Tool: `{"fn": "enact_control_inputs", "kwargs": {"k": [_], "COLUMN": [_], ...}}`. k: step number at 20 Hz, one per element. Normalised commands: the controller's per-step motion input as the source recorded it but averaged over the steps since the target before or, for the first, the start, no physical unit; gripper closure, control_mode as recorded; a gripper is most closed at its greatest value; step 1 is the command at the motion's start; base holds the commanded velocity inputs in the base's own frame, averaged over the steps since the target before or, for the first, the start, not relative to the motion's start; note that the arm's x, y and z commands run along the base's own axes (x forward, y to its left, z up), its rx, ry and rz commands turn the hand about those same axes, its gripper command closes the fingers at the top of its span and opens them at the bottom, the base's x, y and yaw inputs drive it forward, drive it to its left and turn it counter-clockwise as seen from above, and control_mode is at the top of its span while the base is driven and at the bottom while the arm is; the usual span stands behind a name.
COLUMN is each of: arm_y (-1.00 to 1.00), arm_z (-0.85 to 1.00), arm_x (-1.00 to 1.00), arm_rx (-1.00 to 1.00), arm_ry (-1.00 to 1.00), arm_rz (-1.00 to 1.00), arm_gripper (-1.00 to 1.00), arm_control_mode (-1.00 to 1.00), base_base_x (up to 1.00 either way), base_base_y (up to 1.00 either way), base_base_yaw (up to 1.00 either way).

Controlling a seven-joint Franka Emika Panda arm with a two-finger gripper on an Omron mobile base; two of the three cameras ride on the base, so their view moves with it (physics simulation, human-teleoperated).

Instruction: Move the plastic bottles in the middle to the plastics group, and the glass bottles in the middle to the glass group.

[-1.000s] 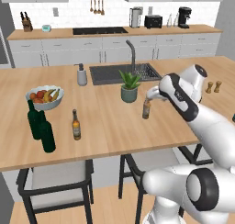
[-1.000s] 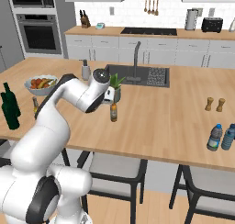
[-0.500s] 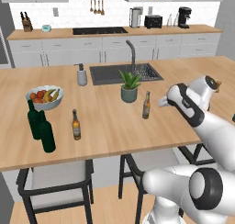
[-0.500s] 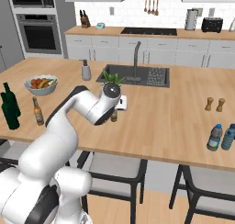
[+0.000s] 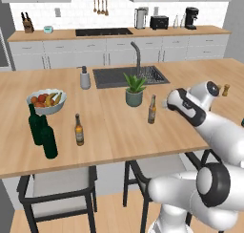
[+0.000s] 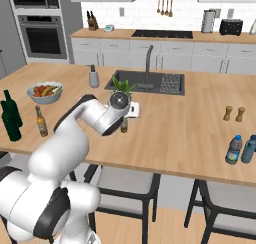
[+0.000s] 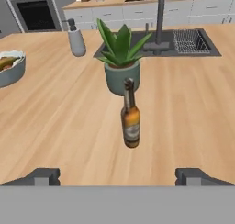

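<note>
A brown glass beer bottle (image 5: 151, 109) (image 7: 131, 115) stands upright in the middle of the island, just in front of a potted plant (image 5: 134, 90). My gripper (image 5: 166, 103) (image 6: 133, 109) (image 7: 118, 177) hovers to its right, level with it and a short way off, open and holding nothing. At the left end stands the glass group (image 5: 46, 136) (image 6: 11, 118): two tall dark green wine bottles and an amber beer bottle (image 5: 78, 130) (image 6: 41, 121). Two blue-capped plastic bottles (image 6: 240, 149) stand together at the right end. The beer bottle (image 6: 124, 126) is partly hidden behind my hand in the right base view.
A fruit bowl (image 5: 46, 100) (image 7: 9, 67) sits behind the glass group. A grey soap dispenser (image 5: 85, 78) (image 7: 75, 38) stands left of the sink (image 5: 129, 76). Salt and pepper shakers (image 6: 234, 113) stand at the far right.
My hand has drawn back from the top of the brown beer bottle toward the right. The bottle stays upright in the same spot. The jaws stayed open.
</note>
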Motion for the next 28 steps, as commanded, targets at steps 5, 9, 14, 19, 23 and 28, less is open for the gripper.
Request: {"fn": "enact_control_inputs", "kwargs": {"k": [5, 9, 14, 19, 23, 28], "arm_y": [0.0, 0.0, 0.0, 0.0, 0.0, 0.0], "arm_z": [-0.01, -0.01, 0.0, 0.0, 0.0, 0.0], "arm_x": [0.5, 0.44, 0.48, 0.38, 0.22, 0.14], "arm_rx": [0.0, 0.0, 0.0, 0.0, 0.0, 0.0], "arm_ry": [-0.05, -0.06, -0.04, 0.0, 0.0, 0.0], "arm_rz": [-0.08, -0.06, -0.01, 0.0, 0.0, 0.0], "arm_gripper": [-1.0, -1.0, -1.0, -1.0, -1.0, -1.0], "arm_control_mode": [-1.0, -1.0, -1.0, -1.0, -1.0, -1.0], "base_base_x": [0.0, 0.0, 0.0, 0.0, 0.0, 0.0], "base_base_y": [0.0, 0.0, 0.0, 0.0, 0.0, 0.0], "base_base_yaw": [0.0, 0.0, 0.0, 0.0, 0.0, 0.0]}}
